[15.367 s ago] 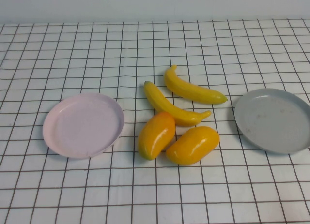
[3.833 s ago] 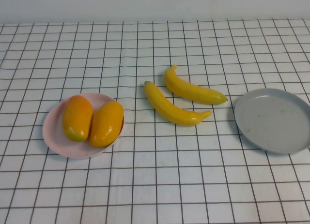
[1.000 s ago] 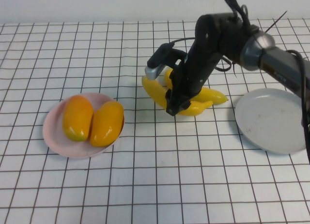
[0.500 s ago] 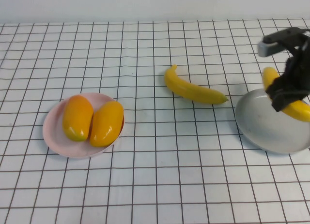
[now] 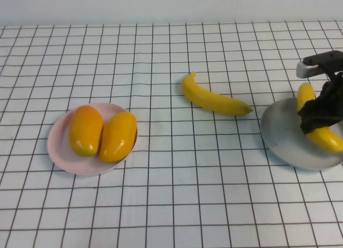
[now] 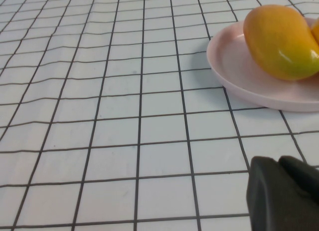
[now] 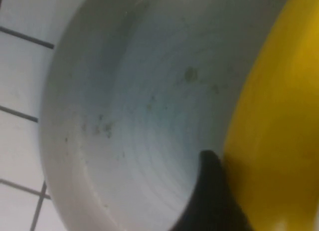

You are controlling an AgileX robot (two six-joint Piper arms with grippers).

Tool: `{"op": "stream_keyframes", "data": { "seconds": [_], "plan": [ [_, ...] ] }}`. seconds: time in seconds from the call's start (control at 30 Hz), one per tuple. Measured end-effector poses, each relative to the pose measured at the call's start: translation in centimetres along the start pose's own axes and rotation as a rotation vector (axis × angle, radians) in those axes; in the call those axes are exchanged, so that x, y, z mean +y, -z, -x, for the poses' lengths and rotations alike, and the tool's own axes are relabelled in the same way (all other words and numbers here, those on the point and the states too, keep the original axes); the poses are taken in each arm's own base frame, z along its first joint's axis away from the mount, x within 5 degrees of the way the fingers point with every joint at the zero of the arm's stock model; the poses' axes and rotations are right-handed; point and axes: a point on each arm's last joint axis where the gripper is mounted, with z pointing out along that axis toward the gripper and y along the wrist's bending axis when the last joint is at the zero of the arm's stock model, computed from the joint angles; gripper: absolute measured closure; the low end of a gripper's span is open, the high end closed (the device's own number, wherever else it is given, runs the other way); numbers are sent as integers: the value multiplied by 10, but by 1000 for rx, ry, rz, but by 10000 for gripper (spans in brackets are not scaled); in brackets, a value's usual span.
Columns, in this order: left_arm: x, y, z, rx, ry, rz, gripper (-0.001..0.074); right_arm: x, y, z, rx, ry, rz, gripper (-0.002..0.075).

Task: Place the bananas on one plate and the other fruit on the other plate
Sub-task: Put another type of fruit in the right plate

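Because the task sorts fruit by kind, the two mangoes [image 5: 102,133] already lie side by side on the pink plate [image 5: 60,149] at the robot's left, touching each other and filling most of it. One banana [image 5: 320,125] is over the grey plate [image 5: 281,133] on the right, its lower part down on the dish, with the right gripper [image 5: 321,106] straddling its middle. The jaws sit on either side of the banana; whether they grip it or have let go I cannot tell, though the banana looks set down, so I judge this the release step. In the right wrist view the banana [image 7: 279,116] lies against the plate's inner wall [image 7: 124,116], with a dark finger [image 7: 212,201] beside it.

The second banana [image 5: 213,99] lies on the checked cloth [image 5: 171,205], between the plates but nearer the grey one, well apart from the mangoes and clear of the grey rim. Nothing stands around it, so an approach from above looks free. The grey plate's near-left half is bare, leaving room for it, though it runs close to the view's right edge.

The left gripper [image 6: 284,196] is shut and holds nothing, parked low over the cloth near the pink plate [image 6: 239,76].
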Motion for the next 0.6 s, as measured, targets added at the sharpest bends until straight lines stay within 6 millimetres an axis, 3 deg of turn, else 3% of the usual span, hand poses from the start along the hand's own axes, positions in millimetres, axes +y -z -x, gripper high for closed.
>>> {"op": "stream_keyframes", "data": {
  "seconds": [0.1, 0.2, 0.3, 0.4, 0.5, 0.6],
  "plan": [
    [0, 0, 0, 0, 0, 0, 737, 0, -4, 1, -9, -27, 2, 191],
    [0, 0, 0, 0, 0, 0, 737, 0, 4, 8, -18, -51, 10, 130],
    [0, 0, 0, 0, 0, 0, 737, 8, 24, 23, -23, -23, 20, 158],
    [0, 0, 0, 0, 0, 0, 737, 29, 47, 46, -82, 125, 1, 213],
    [0, 0, 0, 0, 0, 0, 737, 64, 65, 69, -171, 360, -4, 237],
    [0, 0, 0, 0, 0, 0, 737, 94, 66, 86, -224, 514, 2, 235]
  ]
}}
